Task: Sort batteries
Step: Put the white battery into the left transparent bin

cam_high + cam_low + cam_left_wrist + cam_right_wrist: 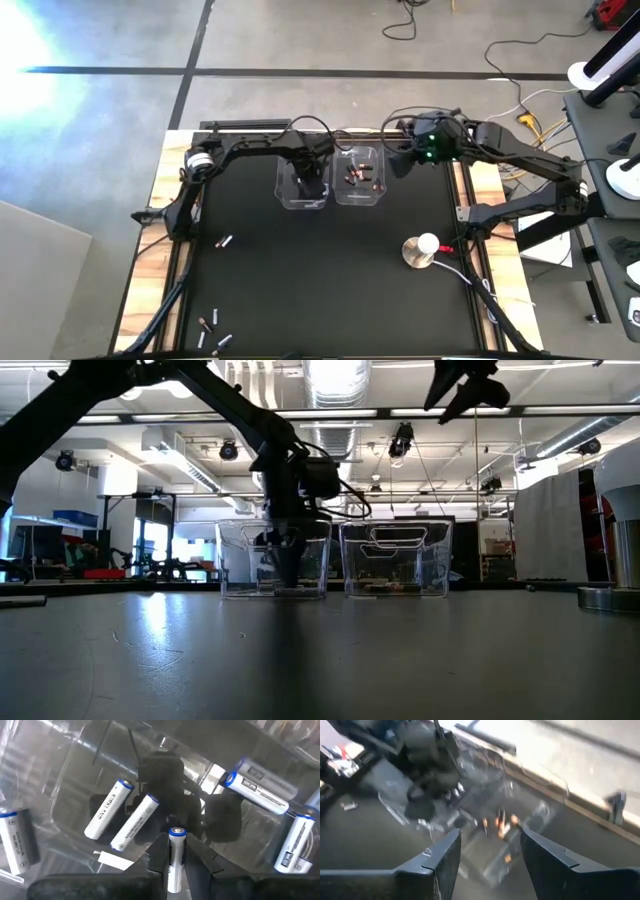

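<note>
Inside the left clear bin (pixel 303 190), the left gripper (pixel 176 862) pinches a silvery-white battery (pixel 175 860); the right gripper (pixel 487 855) gapes wide.

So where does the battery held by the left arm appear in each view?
High view: hidden by the left end effector inside the left bin.
Low view: not visible; same bin.
Left wrist view: white battery, bottom centre.
Right wrist view: indistinguishable.
Shared landmark: the left bin.
</note>
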{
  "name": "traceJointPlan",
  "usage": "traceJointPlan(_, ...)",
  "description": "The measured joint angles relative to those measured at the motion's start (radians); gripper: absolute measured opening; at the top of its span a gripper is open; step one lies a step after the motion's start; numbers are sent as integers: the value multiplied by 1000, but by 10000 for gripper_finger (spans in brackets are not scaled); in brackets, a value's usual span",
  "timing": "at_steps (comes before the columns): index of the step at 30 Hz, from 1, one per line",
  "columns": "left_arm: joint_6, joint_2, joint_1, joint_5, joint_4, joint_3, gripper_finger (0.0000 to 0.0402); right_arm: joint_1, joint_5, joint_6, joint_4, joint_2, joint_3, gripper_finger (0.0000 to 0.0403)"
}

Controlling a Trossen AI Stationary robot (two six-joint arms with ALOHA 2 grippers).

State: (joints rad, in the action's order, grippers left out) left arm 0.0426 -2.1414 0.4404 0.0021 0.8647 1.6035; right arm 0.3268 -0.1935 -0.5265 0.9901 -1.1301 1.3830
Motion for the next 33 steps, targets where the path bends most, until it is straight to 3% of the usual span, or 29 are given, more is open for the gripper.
traceJointPlan(7, 2, 0, -2, 0, -4, 0, 33, 70, 16, -85, 209, 5, -45, 218)
traceJointPlan(19, 18, -1, -2, 7, -15, 4, 73, 93, -27, -307, 116, 9, -294, 255)
traceJointPlan(26, -59, 31, -1, 7, -13, 4, 106, 110, -151, -481, 113, 16, -331, 269)
traceJointPlan(33, -69, 128, -1, 7, -35, 5, 131, 222, -231, -643, 95, 15, -428, 259)
